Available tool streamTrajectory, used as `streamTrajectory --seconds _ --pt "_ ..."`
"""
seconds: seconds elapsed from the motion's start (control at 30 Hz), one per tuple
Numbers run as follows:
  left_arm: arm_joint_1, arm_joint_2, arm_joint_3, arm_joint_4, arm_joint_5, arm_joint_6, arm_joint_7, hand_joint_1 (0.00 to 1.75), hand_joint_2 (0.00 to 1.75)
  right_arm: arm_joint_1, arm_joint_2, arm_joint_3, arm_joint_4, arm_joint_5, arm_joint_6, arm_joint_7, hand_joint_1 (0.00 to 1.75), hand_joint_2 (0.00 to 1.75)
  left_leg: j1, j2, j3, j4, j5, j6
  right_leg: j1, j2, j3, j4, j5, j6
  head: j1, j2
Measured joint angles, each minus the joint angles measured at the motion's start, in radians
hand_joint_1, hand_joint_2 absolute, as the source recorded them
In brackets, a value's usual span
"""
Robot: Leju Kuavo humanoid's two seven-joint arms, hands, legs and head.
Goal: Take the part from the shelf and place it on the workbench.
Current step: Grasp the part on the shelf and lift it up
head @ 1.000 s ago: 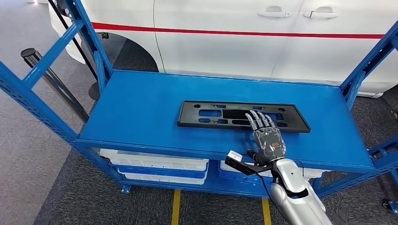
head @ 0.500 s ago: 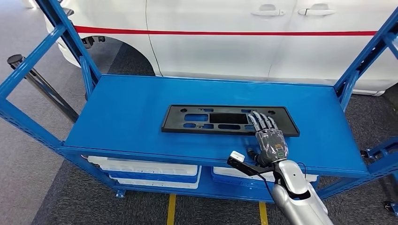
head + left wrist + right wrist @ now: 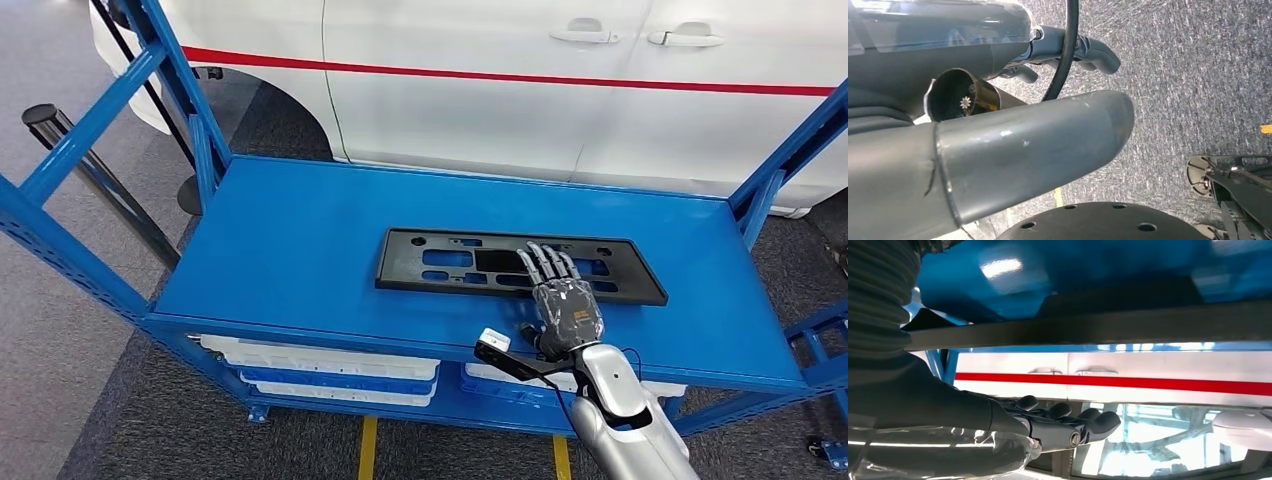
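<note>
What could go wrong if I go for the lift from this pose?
Three risks, judged from the current pose:
1. The right hand lies flat with its fingers stretched over the black plastic frame, not wrapped around it, so a lift may slip.
2. The hand sits toward one end of the long frame, so the far end could sag or swing.
3. The frame could catch the blue shelf upright on the way out.
</note>
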Motion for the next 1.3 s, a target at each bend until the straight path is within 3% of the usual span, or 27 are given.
streamTrajectory --seconds 0.27,0.47,0.8,0.93,1.3 --pt "0.0 0.0 0.0 0.0 0.002 -0.003 -0.003 0.0 0.0 -0.001 0.016 0.004 0.011 0.006 0.008 0.002 0.0 1.75 -0.002 0.0 0.0 0.0 0.0 0.003 -0.003 0.0 0.002 -0.005 0.003 0.021 0.0 0.0" --pt "0.025 -0.006 -0.032 -0.012 -0.088 -0.032 -0.047 0.0 0.0 -0.056 0.063 -0.012 0.104 0.109 -0.022 0.099 0.0 1.75 -0.001 0.002 0.001 0.0 0.0 0.003 -0.001 0.001 0.002 -0.005 0.003 0.023 0.0 0.0" --pt "0.04 -0.009 -0.046 -0.029 -0.13 -0.058 -0.072 0.0 0.0 -0.273 0.139 -0.074 0.424 0.187 -0.07 0.169 0.0 1.75 -0.001 0.002 0.002 0.0 0.002 0.003 -0.001 0.0 0.001 -0.003 0.003 0.024 0.0 0.0" --pt "0.039 -0.008 -0.046 -0.029 -0.13 -0.064 -0.072 0.0 0.0 -0.321 0.143 -0.094 0.523 0.186 -0.083 0.169 1.75 1.75 -0.001 0.002 0.002 0.0 0.002 0.003 -0.001 0.0 0.001 -0.003 0.003 0.024 0.0 0.0" --pt "0.037 -0.004 -0.039 -0.029 -0.114 -0.068 -0.069 0.0 0.0 -0.334 0.158 -0.125 0.625 0.158 -0.114 0.104 1.75 1.75 -0.001 0.002 0.002 0.0 0.002 0.003 -0.001 0.0 0.001 -0.003 0.003 0.024 0.0 0.0"
